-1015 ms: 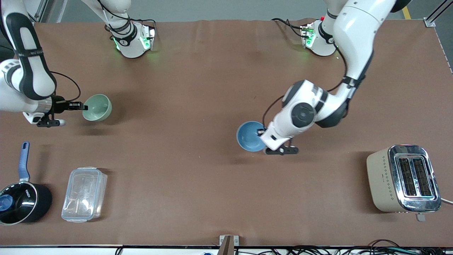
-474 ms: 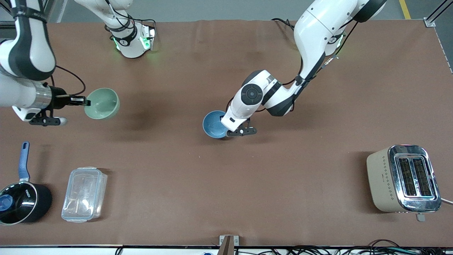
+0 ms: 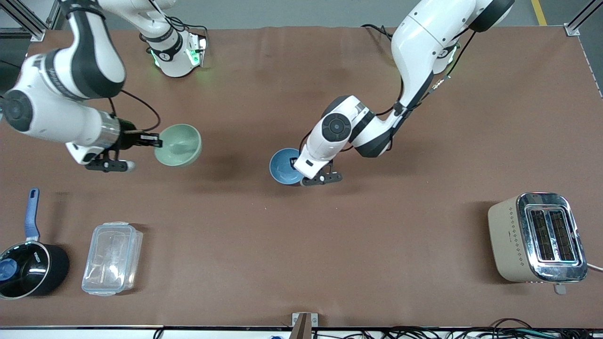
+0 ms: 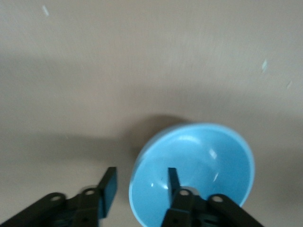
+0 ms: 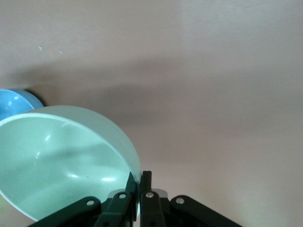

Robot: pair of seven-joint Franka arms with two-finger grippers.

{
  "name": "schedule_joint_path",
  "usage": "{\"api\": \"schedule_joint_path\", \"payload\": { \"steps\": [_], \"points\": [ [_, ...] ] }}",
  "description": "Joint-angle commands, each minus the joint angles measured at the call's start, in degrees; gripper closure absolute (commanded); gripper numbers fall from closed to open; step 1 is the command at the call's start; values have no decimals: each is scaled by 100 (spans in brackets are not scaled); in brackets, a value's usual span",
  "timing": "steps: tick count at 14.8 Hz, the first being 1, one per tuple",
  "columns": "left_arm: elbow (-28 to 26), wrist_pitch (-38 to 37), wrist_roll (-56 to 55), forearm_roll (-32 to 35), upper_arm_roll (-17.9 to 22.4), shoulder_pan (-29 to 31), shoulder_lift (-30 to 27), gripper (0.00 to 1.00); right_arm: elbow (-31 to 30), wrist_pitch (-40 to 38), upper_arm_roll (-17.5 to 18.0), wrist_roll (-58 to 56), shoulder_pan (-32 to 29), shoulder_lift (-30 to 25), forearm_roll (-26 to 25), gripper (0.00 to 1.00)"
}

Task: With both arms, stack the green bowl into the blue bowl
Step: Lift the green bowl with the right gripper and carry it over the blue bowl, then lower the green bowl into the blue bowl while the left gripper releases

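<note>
The green bowl (image 3: pixel 179 144) hangs tilted in the air over the table toward the right arm's end. My right gripper (image 3: pixel 153 140) is shut on its rim, as the right wrist view shows for the gripper (image 5: pixel 140 176) and the bowl (image 5: pixel 61 161). The blue bowl (image 3: pixel 284 165) sits on the table near the middle. My left gripper (image 3: pixel 300 170) is open at its rim. In the left wrist view one finger of that gripper (image 4: pixel 141 172) is inside the blue bowl (image 4: pixel 199 165) and one outside, with a gap to the rim. The blue bowl also shows in the right wrist view (image 5: pixel 14 101).
A beige toaster (image 3: pixel 537 238) stands at the left arm's end, nearer the front camera. A clear plastic container (image 3: pixel 112 258) and a black saucepan (image 3: pixel 29 268) with a blue handle stand at the right arm's end, nearer the front camera.
My right arm has carried the green bowl toward the blue bowl. My left arm earlier brought the blue bowl toward the table's middle and is now opening its gripper.
</note>
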Motion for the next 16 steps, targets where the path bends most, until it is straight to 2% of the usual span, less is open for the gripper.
{"api": "schedule_joint_path", "payload": {
  "steps": [1,4,8,11,13,15,16],
  "points": [
    [268,-772,-11,205,41,491,-567,0,47,436,-56,625,614,353,347,100],
    [277,-1389,330,818,41,1027,-1367,0,56,1069,-56,1213,1299,696,866,100],
    [575,-2679,1734,1006,-3,1775,-2010,0,126,2071,-56,2251,2214,1293,991,100],
    [883,-3428,2711,927,-11,2161,-2335,0,214,2362,-56,2481,2444,1680,1104,99],
    [892,-3701,3125,909,-64,2426,-2633,0,232,2415,-56,2473,2453,1795,1289,99],
    [823,-3850,3529,726,76,2453,-2976,0,293,2607,-48,2472,2479,1988,1412,98],
    [813,-4069,3758,550,294,2375,-3108,0,294,2757,-47,2472,2540,2093,1465,98]
  ]
}}
